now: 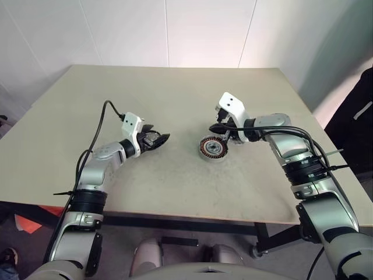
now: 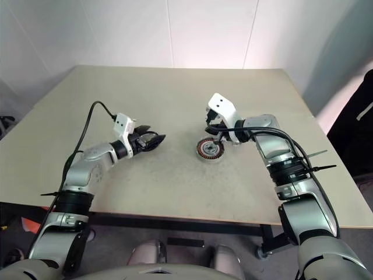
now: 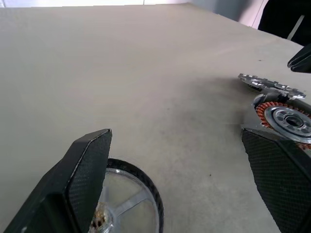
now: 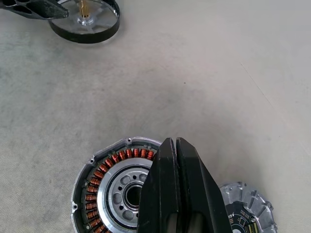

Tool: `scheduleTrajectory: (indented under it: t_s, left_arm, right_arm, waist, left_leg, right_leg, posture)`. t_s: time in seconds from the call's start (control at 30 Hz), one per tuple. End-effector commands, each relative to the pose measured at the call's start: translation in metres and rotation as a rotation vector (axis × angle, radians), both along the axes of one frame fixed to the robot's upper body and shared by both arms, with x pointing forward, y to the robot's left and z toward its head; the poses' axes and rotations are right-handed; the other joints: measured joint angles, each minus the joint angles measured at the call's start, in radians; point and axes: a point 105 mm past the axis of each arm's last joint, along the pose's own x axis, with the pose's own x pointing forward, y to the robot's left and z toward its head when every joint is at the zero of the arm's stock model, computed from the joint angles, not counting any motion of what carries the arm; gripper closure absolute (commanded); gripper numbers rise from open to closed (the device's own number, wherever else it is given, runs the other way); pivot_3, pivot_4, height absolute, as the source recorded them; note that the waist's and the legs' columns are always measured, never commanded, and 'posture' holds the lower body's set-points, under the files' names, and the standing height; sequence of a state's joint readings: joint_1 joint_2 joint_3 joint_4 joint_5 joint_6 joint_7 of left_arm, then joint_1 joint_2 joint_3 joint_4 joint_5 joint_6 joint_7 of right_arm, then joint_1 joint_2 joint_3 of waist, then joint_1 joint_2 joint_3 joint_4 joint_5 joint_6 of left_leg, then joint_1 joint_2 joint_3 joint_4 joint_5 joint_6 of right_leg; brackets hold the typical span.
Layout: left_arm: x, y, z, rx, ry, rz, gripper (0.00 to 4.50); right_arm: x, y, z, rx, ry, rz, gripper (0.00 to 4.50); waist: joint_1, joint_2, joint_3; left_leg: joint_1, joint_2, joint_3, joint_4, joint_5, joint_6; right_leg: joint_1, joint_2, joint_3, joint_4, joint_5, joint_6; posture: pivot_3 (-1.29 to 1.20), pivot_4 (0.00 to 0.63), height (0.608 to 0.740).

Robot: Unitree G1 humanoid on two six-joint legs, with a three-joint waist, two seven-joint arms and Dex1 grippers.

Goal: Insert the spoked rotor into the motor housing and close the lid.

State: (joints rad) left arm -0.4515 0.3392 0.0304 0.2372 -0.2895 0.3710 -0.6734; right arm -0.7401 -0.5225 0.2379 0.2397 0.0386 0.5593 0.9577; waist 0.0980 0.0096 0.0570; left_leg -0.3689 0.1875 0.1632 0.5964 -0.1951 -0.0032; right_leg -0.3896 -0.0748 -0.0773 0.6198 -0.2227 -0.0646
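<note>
1. The motor housing (image 4: 114, 189), a shallow round silver puck with a ring of copper-orange windings around a dark bore, lies flat near the middle of the table (image 1: 175, 93), windings up. That open face is, I judge, ready to receive the rotor.
2. The lid (image 4: 248, 211), a flat grey metal disc with cut-outs, lies on the table just beside the housing, on the side toward the table's right edge; whether they touch I cannot tell.
3. The spoked rotor (image 4: 87, 22), a thin black ring with slim pale spokes and a small brass-coloured hub, lies flat on the table toward its left edge, well apart from the housing.
4. The left gripper (image 1: 156, 140) hovers just over the rotor, its textured black jaws wide apart and holding nothing, placed, it seems, to grasp the ring.
5. The right gripper (image 4: 176, 145) hangs over the housing's rim, jaws pressed together and empty.
6. The table top is matt beige and lightly speckled.
</note>
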Motion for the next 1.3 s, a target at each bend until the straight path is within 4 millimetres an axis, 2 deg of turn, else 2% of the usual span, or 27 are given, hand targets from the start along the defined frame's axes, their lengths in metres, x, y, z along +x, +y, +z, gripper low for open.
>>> scheduleTrajectory:
  t_s: [0.03, 0.1, 0.2, 0.57, 0.97, 1.3]
  left_arm:
    - [0.007, 0.013, 0.003, 0.063, -0.046, 0.054, 0.39]
    - [0.007, 0.013, -0.004, 0.086, -0.031, 0.065, 0.91]
    - [0.007, 0.012, -0.007, 0.085, -0.024, 0.068, 1.96]
    - [0.004, 0.009, -0.022, 0.089, 0.022, 0.075, 1.96]
    - [0.009, 0.027, -0.03, 0.099, 0.04, 0.172, 1.96]
    - [0.011, 0.02, -0.033, 0.089, 0.05, 0.164, 1.96]
  right_arm:
    - [0.001, 0.003, 0.018, 0.038, -0.053, 0.005, 4.5]
    - [0.002, 0.003, 0.017, 0.039, -0.051, 0.001, 4.5]
    - [0.003, 0.003, 0.017, 0.039, -0.049, -0.001, 4.5]
    - [0.004, 0.003, 0.017, 0.039, -0.043, -0.003, 4.5]
    - [0.004, 0.005, 0.015, 0.042, -0.035, -0.001, 4.5]
    - [0.003, 0.003, 0.013, 0.043, -0.03, -0.007, 4.5]
  waist:
    - [0.0, 0.0, 0.0]
    - [0.0, 0.0, 0.0]
    - [0.0, 0.0, 0.0]
    - [0.001, 0.0, 0.0]
    - [0.001, 0.0, 0.0]
    - [0.001, 0.0, 0.0]
  left_leg:
    - [0.0, 0.0, 0.0, 0.0, 0.0, 0.0]
    - [0.0, 0.0, 0.0, 0.0, 0.0, 0.0]
    - [0.0, 0.0, 0.0, 0.0, 0.0, 0.0]
    - [0.0, 0.0, 0.0, 0.0, 0.0, 0.0]
    - [0.0, 0.0, 0.0, 0.0, 0.0, 0.0]
    - [0.0, 0.0, 0.0, 0.0, 0.0, 0.0]
  right_leg:
    - [0.0, 0.0, 0.0, 0.0, 0.0, 0.0]
    - [0.0, 0.0, 0.0, 0.0, 0.0, 0.0]
    - [0.0, 0.0, 0.0, 0.0, 0.0, 0.0]
    - [0.0, 0.0, 0.0, 0.0, 0.0, 0.0]
    - [0.0, 0.0, 0.0, 0.0, 0.0, 0.0]
    - [0.0, 0.0, 0.0, 0.0, 0.0, 0.0]
  posture:
    - [0.0, 0.0, 0.74]
    - [0.0, 0.0, 0.74]
    - [0.0, 0.0, 0.74]
    - [0.0, 0.0, 0.74]
    - [0.0, 0.0, 0.74]
    - [0.0, 0.0, 0.74]
